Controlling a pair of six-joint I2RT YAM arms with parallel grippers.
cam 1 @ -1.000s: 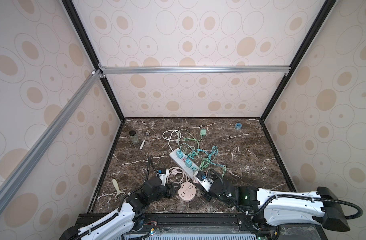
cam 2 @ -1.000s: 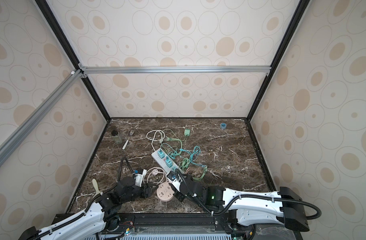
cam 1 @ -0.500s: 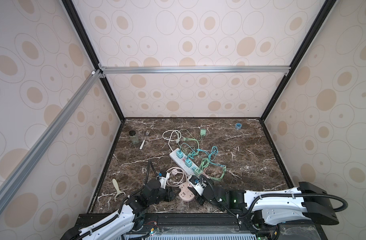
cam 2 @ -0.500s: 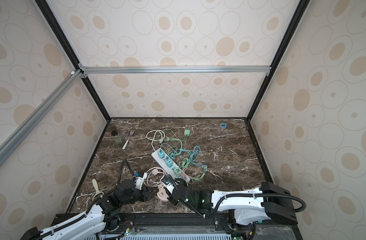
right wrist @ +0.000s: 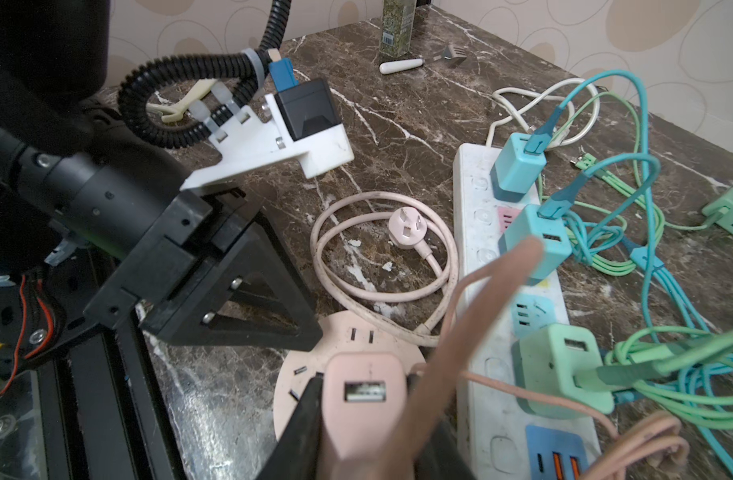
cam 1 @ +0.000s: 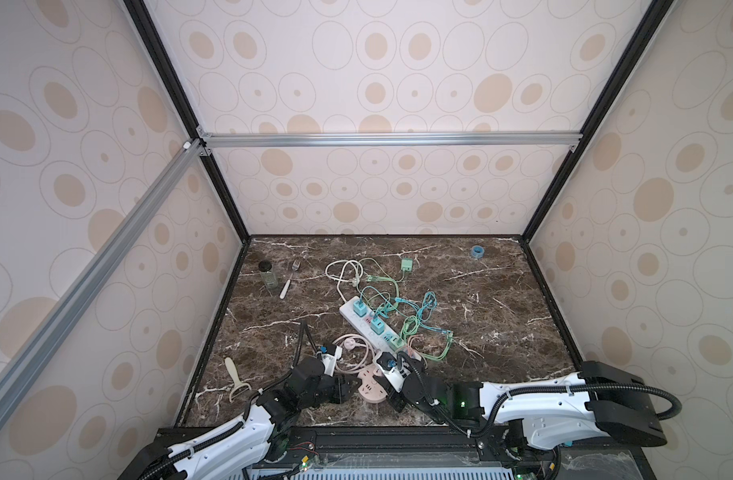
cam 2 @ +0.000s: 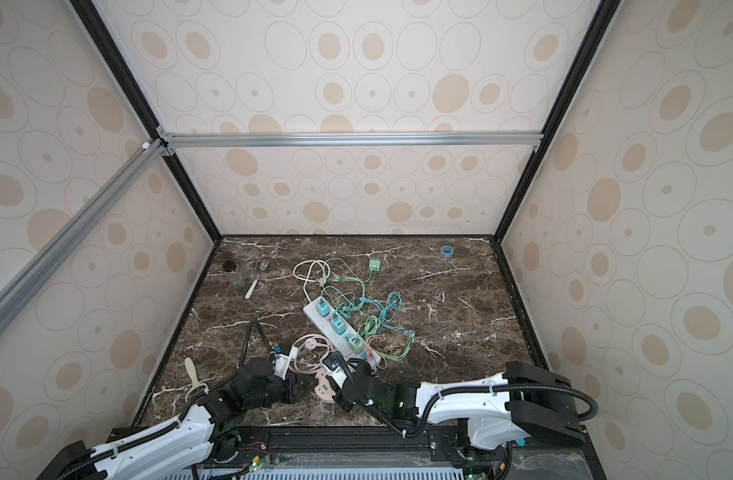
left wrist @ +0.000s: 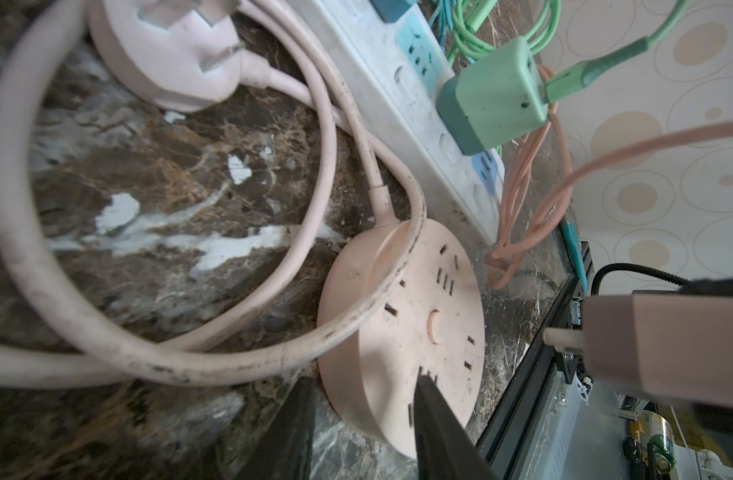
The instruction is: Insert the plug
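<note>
Right hand [right wrist: 367, 419], clamped on the pink charger plug [left wrist: 668, 345], had swung from the white power strip [right wrist: 481, 232] to hang over the round pink socket [left wrist: 402, 328] on the counter [cam 1: 502, 332]. Left hand [left wrist: 362, 380] narrowed astride its rim (gripping yet? I couldn't tell), so insertion looked close, prongs not yet in.

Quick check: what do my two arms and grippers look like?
The left arm and right arm have white shells, black joints and black corrugated cable hoses. The right shows a green light. The left gripper and right gripper have black wedge-shaped fingers; a white bracket carries the left wrist's black camera.
</note>
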